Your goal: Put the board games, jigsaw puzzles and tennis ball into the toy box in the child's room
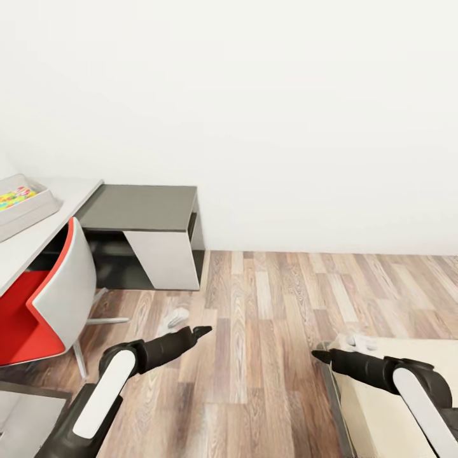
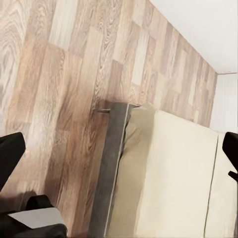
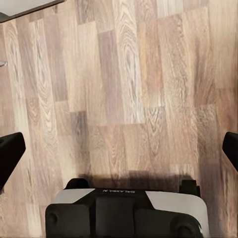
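Right wrist view: I read mirrored lettering on the robot base [image 3: 126, 210], apparently "GALAXEA". Both arms reach forward and low over the plank floor [image 1: 267, 305]. The left gripper [image 1: 202, 331] and right gripper [image 1: 316, 355] have jaws released, holding nothing. The toy box [image 1: 32, 210] sits on the worktop [image 1: 19, 245], holding a jigsaw puzzle [image 1: 14, 197]. The bed [image 2: 168, 173] lies near the right arm.
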Tool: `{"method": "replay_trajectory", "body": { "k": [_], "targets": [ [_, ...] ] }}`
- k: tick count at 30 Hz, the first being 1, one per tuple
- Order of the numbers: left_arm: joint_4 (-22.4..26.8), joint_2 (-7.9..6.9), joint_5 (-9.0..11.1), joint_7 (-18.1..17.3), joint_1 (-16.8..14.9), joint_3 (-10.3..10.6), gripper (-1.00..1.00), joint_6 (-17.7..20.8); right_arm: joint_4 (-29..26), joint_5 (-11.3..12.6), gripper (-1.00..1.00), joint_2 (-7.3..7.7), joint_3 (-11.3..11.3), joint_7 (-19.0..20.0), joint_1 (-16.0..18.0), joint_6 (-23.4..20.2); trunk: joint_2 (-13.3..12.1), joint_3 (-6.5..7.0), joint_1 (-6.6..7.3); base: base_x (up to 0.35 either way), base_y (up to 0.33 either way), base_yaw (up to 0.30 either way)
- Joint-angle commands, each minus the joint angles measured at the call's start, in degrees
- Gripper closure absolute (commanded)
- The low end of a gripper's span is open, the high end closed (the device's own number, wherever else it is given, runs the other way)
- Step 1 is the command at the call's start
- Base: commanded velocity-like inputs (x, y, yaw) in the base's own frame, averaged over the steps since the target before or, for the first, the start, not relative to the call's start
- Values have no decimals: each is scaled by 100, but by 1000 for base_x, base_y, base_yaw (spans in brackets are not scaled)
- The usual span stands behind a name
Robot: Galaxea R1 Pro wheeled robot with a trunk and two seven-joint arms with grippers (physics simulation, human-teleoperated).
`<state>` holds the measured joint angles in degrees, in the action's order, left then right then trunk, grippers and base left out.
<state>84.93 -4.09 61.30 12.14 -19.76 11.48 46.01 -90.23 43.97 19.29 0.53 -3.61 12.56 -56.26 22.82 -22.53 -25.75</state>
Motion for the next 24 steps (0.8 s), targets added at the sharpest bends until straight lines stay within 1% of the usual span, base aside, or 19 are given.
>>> {"method": "replay_trajectory", "body": {
  "k": [1,2,3,6,7,8,9,11,12,14,15,18,21,23,24],
  "targets": [
    [8,-4,70,57,5,3,-100,1,-2,28,-100,-2,-4,-38,6,-23,10,0,-4,-1,0,-154],
    [-20,-8,-36,59,165,-84,-100,-98,75,-143,-100,-102,-100,-39,7,31,10,9,-4,-1,0,-154],
    [-20,-8,-36,59,165,-84,-100,-98,75,-143,-100,-102,-100,-39,7,31,10,17,-4,-1,0,-154],
    [-162,-15,-285,60,625,-309,-100,-418,326,-596,-100,-363,-344,-41,1,227,10,42,-4,0,0,-155],
    [-162,-15,-285,60,625,-309,-100,-418,326,-596,-100,-363,-344,-41,1,227,10,51,-4,0,0,-155],
    [-211,-18,-341,60,769,-373,-100,-516,410,-721,-100,-427,-407,-41,-1,303,10,59,-4,0,0,-155],
    [-211,-18,-341,60,769,-373,-100,-516,410,-721,-100,-427,-407,-41,-1,303,10,68,-4,0,0,-155],
    [-300,-24,-427,63,1030,-512,-100,-682,584,-923,-100,-522,-512,-40,-7,453,10,85,-4,0,0,-155],
    [-300,-24,-427,63,1030,-512,-100,-682,584,-923,-100,-522,-512,-40,-7,453,10,93,-4,0,0,-155],
    [-426,-34,-482,60,1226,-668,-100,-815,770,-1060,-100,-582,-605,-38,-10,585,10,110,-4,0,0,-155],
    [-426,-34,-482,60,1226,-668,-100,-815,770,-1060,-100,-582,-605,-38,-10,585,10,118,-4,0,0,-155],
    [-700,-44,-529,58,1402,-841,-100,-946,1030,-1180,-100,-632,-756,-29,-20,717,10,144,-4,0,0,-155],
    [-817,-45,-539,60,1439,-879,-100,-977,1103,-1209,-100,-642,-815,-26,-27,744,10,169,-4,0,0,-155],
    [-1082,-46,-552,64,1493,-933,-100,-1048,1249,-1249,-100,-659,-951,-28,-36,789,10,186,-4,0,0,-155],
    [-1082,-46,-552,64,1493,-933,-100,-1048,1249,-1249,-100,-659,-951,-28,-36,789,10,194,-4,0,0,-155]
  ]
}}
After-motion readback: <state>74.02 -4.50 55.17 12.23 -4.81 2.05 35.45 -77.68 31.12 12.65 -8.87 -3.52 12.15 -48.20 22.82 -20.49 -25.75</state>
